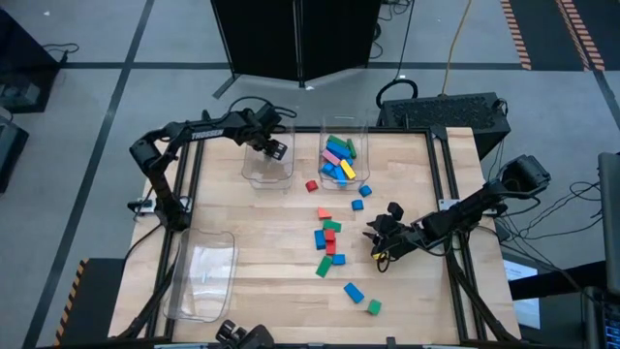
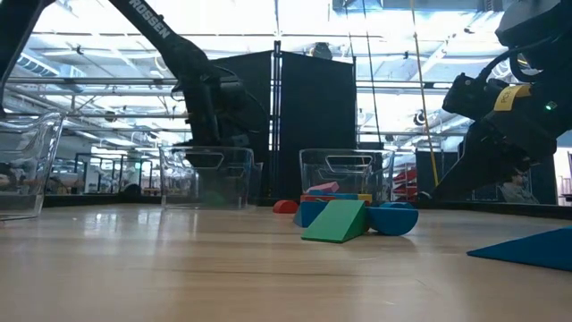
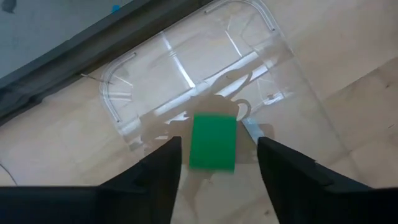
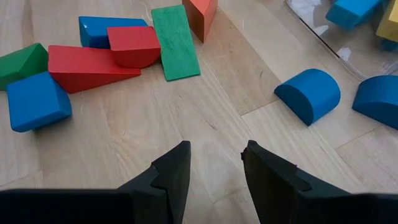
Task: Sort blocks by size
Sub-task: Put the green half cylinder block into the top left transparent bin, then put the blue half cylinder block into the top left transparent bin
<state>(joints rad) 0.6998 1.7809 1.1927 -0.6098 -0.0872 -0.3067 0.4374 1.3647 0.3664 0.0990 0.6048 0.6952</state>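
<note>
The wooden table (image 1: pixel 262 291) fills most of the floor between the two dark arms. Three clear bins stand on it: one at the near left corner (image 1: pixel 201 276) with nothing showing inside, one at the far edge left of centre (image 1: pixel 266 155), and one just right of that (image 1: pixel 343 155), which holds a heap of blocks (image 1: pixel 339 158) in blue, pink, yellow, green and cyan.

The left arm reaches out over the far left bin, its left pincer (image 1: pixel 275 148) hanging above the bin's inside. The wrist view shows the fingers spread apart, with a green block (image 3: pixel 212 141) between them. A gap shows on each side of it, so I cannot tell whether anything still grips it; below it lies the bin's clear floor.

The right arm stretches in from the right edge, and the right pincer (image 1: pixel 378 239) sits low over bare wood right of the table's middle. Its fingers stand a little apart with nothing between them.

Loose blocks lie across the middle of the table: a cluster of red, blue and green pieces (image 1: pixel 327 242) just left of the right pincer, a blue block (image 1: pixel 354 292) and a green one (image 1: pixel 374 307) nearer the front edge, a small red piece (image 1: pixel 311 185) by the bins, and two blue rounded pieces (image 1: pixel 362 197) just in front of the filled bin.
</note>
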